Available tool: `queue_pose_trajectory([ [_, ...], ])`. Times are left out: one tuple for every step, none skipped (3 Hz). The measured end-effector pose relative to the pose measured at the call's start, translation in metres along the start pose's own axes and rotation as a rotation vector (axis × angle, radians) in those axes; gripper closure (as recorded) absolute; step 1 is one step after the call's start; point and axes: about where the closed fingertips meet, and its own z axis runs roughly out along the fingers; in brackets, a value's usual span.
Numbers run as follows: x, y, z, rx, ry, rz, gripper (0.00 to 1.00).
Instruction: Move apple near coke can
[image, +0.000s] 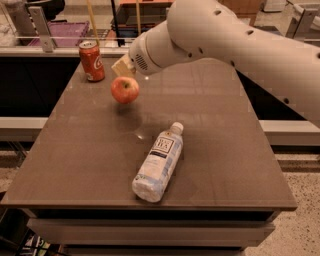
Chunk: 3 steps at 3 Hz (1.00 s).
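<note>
As the end effector (123, 69) hangs above it, the round apple (125, 90) looks smooth.

Left, coke can (92, 61); apple (125, 90) beneath pincer (122, 67); bottle (159, 162) nearer front.

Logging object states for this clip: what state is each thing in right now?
Apple: right under the gripper, beside the can, not touching it.
Can: upright, back left.
Bottle: lying on its side, cap on.
Gripper: hanging just above the apple.
</note>
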Motion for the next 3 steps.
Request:
queue_pose_trajectory([
  [0.0206,0.0051,0.0132,-0.010,-0.026,0.026,1.00],
  [0.0191,0.0064,0.0135,-0.010,-0.029,0.024,0.83],
  [0.0180,0.0082,0.0139,-0.012,-0.030,0.021,0.59],
])
